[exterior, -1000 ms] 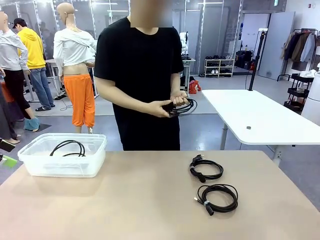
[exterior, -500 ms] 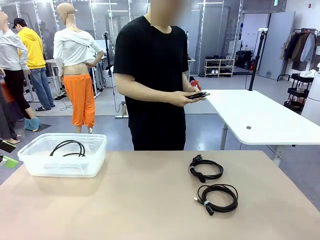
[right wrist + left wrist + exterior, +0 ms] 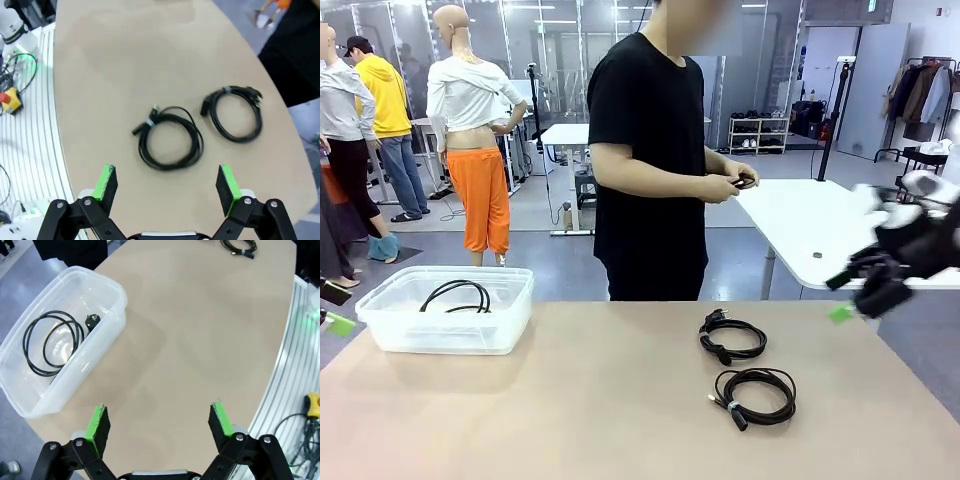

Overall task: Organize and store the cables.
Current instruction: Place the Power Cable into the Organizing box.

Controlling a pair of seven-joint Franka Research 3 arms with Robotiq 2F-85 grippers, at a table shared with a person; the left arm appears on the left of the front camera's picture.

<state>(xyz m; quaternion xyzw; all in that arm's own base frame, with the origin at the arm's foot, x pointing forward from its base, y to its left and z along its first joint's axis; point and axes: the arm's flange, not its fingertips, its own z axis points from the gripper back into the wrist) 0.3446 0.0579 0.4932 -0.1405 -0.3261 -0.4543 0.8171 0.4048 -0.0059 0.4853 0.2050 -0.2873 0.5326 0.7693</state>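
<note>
Two coiled black cables lie on the tan table right of centre: one (image 3: pixel 732 337) farther back, one (image 3: pixel 755 395) nearer me. The right wrist view shows both, the nearer cable (image 3: pixel 170 142) and the farther cable (image 3: pixel 235 115), below and ahead of my open right gripper (image 3: pixel 166 183). In the front view my right gripper (image 3: pixel 850 295) hovers blurred past the table's right edge. Another cable (image 3: pixel 457 295) lies in the clear bin (image 3: pixel 450 335). My open left gripper (image 3: pixel 159 420) hangs above the table beside the bin (image 3: pixel 107 335) and its cable (image 3: pixel 52 342). The person holds a cable (image 3: pixel 740 183) in both hands.
The person in a black shirt (image 3: pixel 650 130) stands behind the table's far edge, right of centre. A white table (image 3: pixel 830 235) stands behind at the right. Bare tabletop (image 3: pixel 600 400) lies between the bin and the two cables.
The person has stepped to the right while handling the cable. My right arm has come into the front view from the right. The cables on the table and the bin have not moved.
</note>
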